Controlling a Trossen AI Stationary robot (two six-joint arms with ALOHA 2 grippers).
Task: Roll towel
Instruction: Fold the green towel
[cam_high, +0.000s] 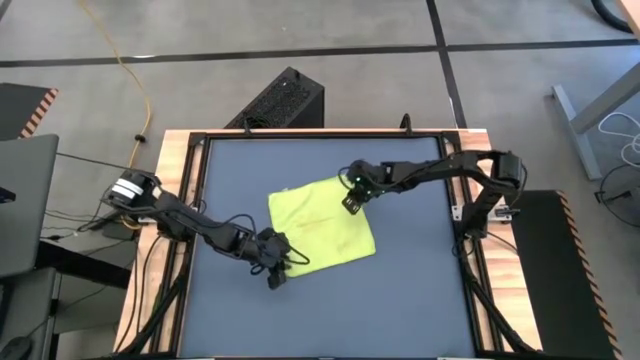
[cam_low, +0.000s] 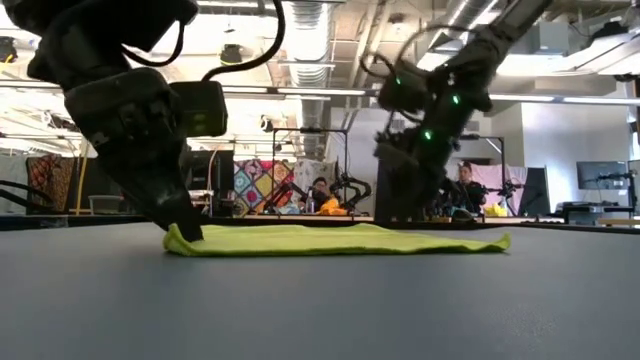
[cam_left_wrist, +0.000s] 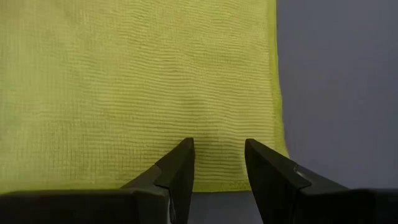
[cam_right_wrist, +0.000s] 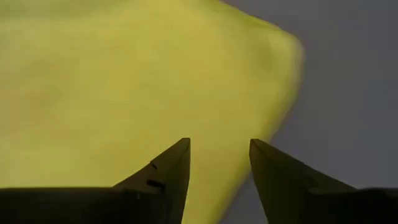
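Towel (cam_high: 322, 224), thin lime-green cloth, lies flat mid-counter (cam_high: 420, 300) between my tools: left tool (cam_high: 276, 270) parted at its near corner, right tool (cam_high: 352, 201) released over its far edge.

A flat, dark blue-grey tabletop (cam_high: 410, 290) with a matte surface is set in a black metal frame edged by pale wooden boards. One thing lies directly on it: a small lime yellow-green towel of thin ribbed fabric (cam_high: 325, 225), spread near the middle and turned at an angle to the tabletop's edges. From the low view the towel (cam_low: 340, 240) lies almost flat, with what seems a small bunched fold at one end.
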